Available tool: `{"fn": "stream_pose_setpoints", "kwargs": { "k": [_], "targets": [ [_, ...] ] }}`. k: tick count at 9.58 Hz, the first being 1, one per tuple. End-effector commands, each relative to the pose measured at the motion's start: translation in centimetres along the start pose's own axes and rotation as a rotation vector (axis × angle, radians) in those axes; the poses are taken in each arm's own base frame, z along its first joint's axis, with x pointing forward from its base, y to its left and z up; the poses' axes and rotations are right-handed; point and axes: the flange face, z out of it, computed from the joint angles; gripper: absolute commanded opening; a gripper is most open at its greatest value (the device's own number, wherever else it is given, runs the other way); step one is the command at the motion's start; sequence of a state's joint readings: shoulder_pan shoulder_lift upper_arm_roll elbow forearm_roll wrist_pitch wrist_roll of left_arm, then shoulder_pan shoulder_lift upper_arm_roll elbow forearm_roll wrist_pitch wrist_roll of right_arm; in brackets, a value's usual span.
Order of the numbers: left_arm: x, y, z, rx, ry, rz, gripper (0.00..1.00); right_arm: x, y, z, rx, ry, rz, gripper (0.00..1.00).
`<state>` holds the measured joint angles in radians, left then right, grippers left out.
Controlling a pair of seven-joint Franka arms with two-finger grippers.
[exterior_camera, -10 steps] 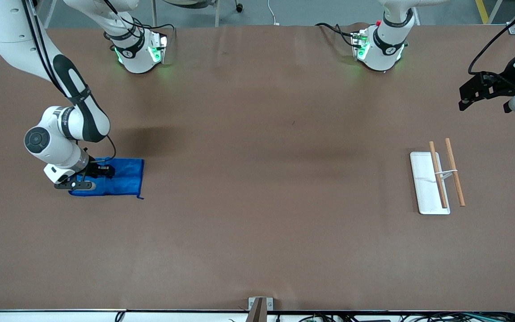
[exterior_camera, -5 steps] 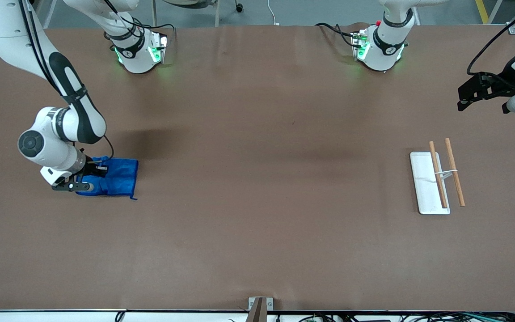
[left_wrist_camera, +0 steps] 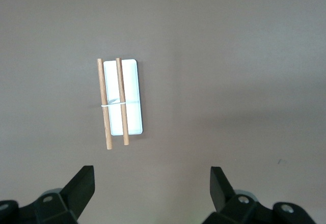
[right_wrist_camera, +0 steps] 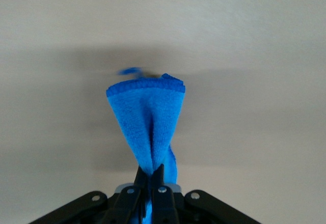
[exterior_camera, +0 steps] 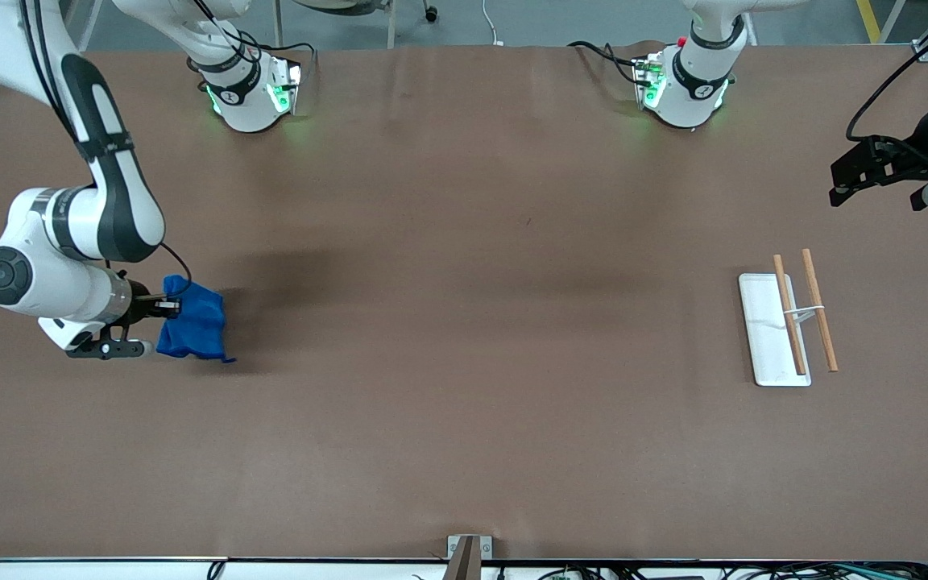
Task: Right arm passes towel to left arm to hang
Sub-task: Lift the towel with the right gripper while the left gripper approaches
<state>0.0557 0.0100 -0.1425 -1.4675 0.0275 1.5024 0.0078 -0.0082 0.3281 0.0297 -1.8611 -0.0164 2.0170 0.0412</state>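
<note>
front view shows the right claw (exterior_camera: 164, 306) pinching the towel (exterior_camera: 192, 326) by one edge, the blue cloth hanging bunched over the bench (exterior_camera: 464, 451) at the right arm's end. the left claw (left_wrist_camera: 153, 191) waits spread wide above the rack (exterior_camera: 790, 322), a white base with 2 wooden rods. picking up looks done; handover and hanging remain. no readable writing or labels show anywhere.

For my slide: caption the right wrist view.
Right gripper shut on bunched bright blue cloth towel hanging over brown table.
</note>
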Motion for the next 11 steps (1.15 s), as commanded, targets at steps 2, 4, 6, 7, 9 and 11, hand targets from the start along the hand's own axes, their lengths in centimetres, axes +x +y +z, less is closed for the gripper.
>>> {"fn": "stream_pose_setpoints", "kwargs": {
  "k": [2, 4, 6, 7, 9, 11],
  "targets": [
    [3.6, 2.1, 5.0, -0.15, -0.01, 0.03, 1.0, -1.2, -14.5, -5.1, 0.107, 0.028, 0.023, 0.0],
    [4.9, 4.7, 10.1, -0.373, -0.093, 0.016, 1.0, -2.5, -21.7, -7.9, 0.352, 0.029, 0.039, 0.0],
    [5.5, 7.6, 15.4, -0.584, -0.134, -0.027, 1.0, -3.6, -26.8, -9.0, 0.536, 0.041, 0.063, 0.0],
    [6.3, 8.7, 17.8, -0.655, -0.134, -0.027, 1.0, -4.5, -29.5, -9.5, 0.64, 0.027, 0.086, 0.0],
    [7.6, 11.8, 23.4, -0.862, -0.158, -0.019, 1.0, -6.8, -34.9, -10.5, 0.846, -0.007, 0.147, 0.0],
    [7.8, 15.8, 27.7, -1.12, -0.179, -0.152, 1.0, -8.4, -38.0, -11.5, 1.028, -0.109, 0.218, 0.0]
  ]
}}
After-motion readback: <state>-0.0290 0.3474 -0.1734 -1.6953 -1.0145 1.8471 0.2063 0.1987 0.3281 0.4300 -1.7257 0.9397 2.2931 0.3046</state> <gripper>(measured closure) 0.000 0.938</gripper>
